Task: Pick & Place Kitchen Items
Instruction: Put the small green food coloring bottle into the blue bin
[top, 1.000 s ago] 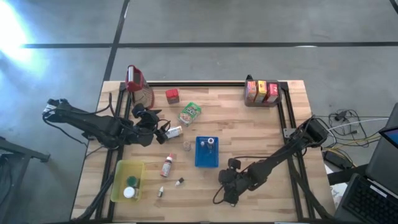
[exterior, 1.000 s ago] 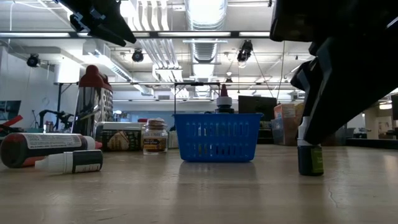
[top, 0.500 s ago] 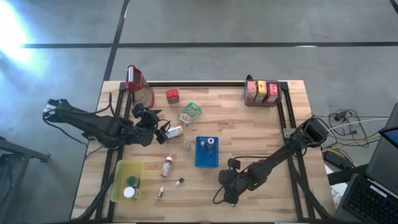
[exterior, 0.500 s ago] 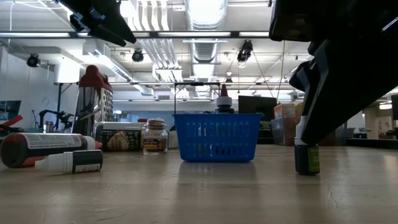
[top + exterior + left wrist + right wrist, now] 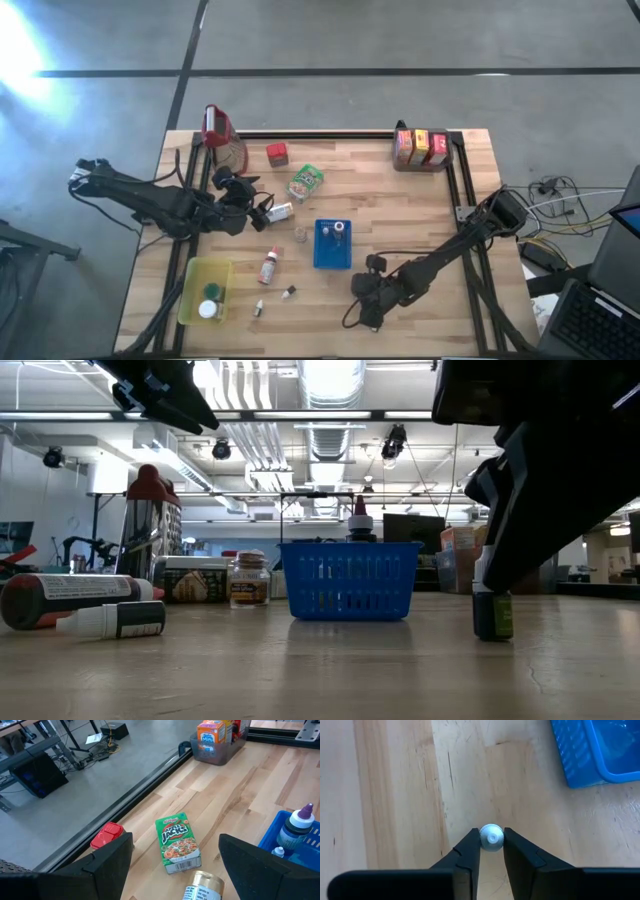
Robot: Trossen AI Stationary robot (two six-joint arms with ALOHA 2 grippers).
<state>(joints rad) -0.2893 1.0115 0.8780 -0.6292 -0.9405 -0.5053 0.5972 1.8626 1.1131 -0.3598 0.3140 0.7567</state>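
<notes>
High view: the right gripper (image 5: 366,303) is lowered near the blue basket (image 5: 332,245). Low view: a small white-capped bottle (image 5: 493,610) stands upright on the table (image 5: 320,660). Right wrist view: its cap is pinched between nearly closed fingers (image 5: 466,856). Left wrist view: the left gripper (image 5: 172,865) is held open, empty, facing a green cereal box (image 5: 176,841).

My overhead camera looks down at a slant; my low one looks level across the table; both show the blue basket (image 5: 332,245).

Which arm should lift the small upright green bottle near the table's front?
Right. Its claw already has both fingers against the small green bottle. The left claw hangs open far off, left of the cereal box.
</notes>
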